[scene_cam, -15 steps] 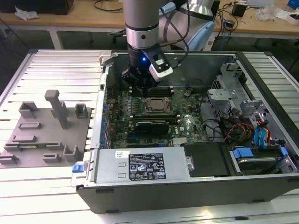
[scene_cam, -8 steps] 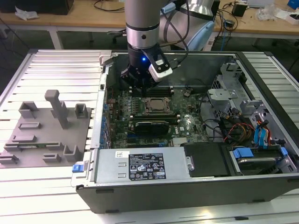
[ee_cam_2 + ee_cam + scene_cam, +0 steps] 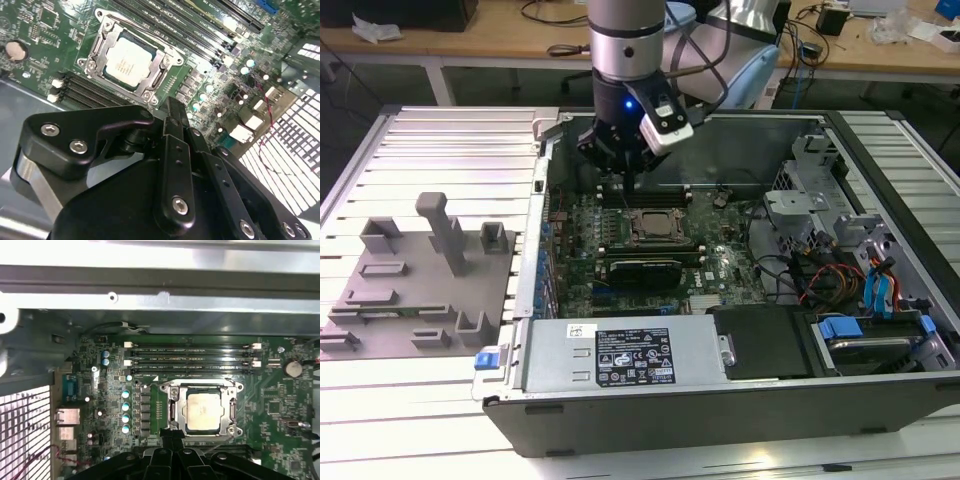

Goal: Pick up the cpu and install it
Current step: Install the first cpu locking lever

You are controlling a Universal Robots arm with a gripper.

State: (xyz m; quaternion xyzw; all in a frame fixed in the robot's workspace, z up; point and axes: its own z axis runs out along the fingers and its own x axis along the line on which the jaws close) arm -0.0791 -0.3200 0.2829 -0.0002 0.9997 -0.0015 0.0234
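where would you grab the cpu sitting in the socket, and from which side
Probably from straight above, on two opposite edges of the raised silvery top of the cpu. It lies flat in the socket, whose metal frame hugs all four sides, so a sideways approach has nothing to catch.

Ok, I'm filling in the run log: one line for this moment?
cpu in socket | gripper near socket | jaws shut

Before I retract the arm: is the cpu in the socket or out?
In. In both wrist views the cpu lies flat inside the metal-framed socket, silvery top up.
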